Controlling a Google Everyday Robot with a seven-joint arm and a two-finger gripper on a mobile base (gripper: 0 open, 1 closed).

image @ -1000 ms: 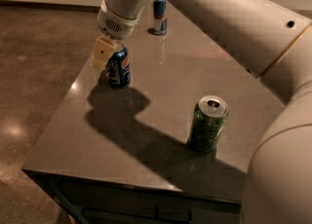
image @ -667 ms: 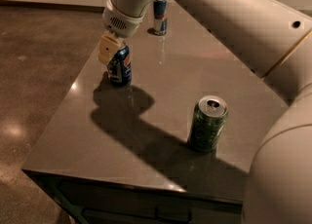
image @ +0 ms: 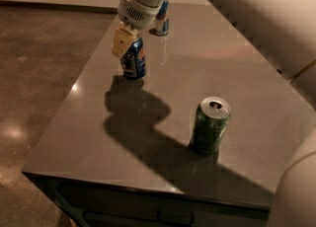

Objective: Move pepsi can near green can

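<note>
Gripper [image: 126, 45] at pepsi can [image: 135, 62], grey tabletop [image: 197, 80], brown floor [image: 39, 73]

The pepsi can [image: 135, 62] at the tool [image: 127, 46] shows a round red-white-blue logo; no lettering is readable.

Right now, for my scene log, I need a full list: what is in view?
pepsi can: 1, blue, far left part of the table, at the gripper
green can: 1, dark green with silver top, upright, front right part of the table, apart from the others
slim can: 1, blue and silver, far edge of the table, partly hidden by the arm
table: 1, grey, glossy, fills the middle
floor: brown, left of the table
arm: 1, white, reaches in from the upper right
gripper: 1, tan tip, at the pepsi can's upper left side
</note>
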